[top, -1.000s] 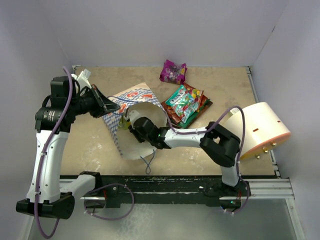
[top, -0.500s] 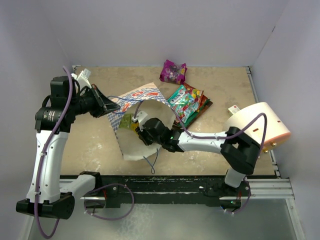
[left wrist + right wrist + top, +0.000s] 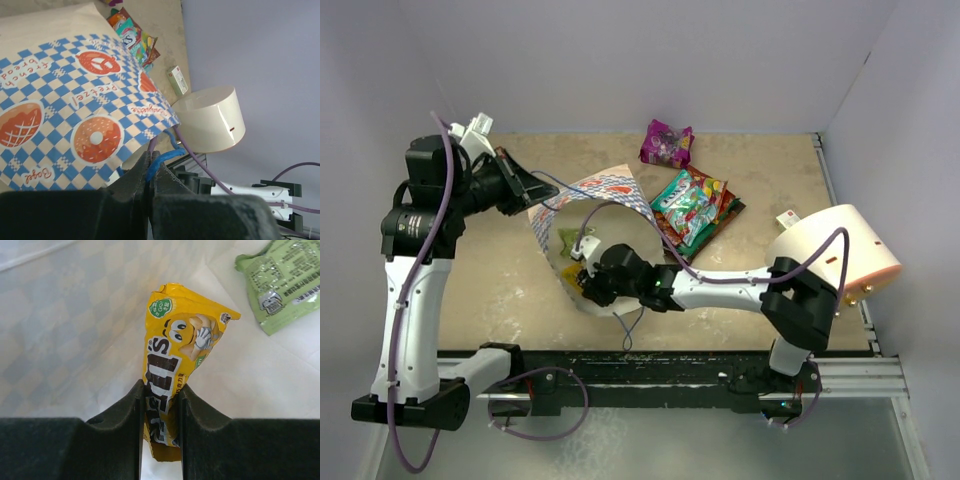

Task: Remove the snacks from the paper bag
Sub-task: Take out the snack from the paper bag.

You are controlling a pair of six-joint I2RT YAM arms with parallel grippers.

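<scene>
Right gripper [image 3: 161, 392] is pinching a shiny yellow M&M's packet [image 3: 177, 350] inside the checkered paper bag [image 3: 75, 100], left gripper [image 3: 150, 167] is clamping its blue string handle [image 3: 165, 156].

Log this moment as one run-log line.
left fingers: shut on blue string handle of paper bag | right fingers: inside bag, shut on yellow M&M's packet | pale green packet: in bag
</scene>
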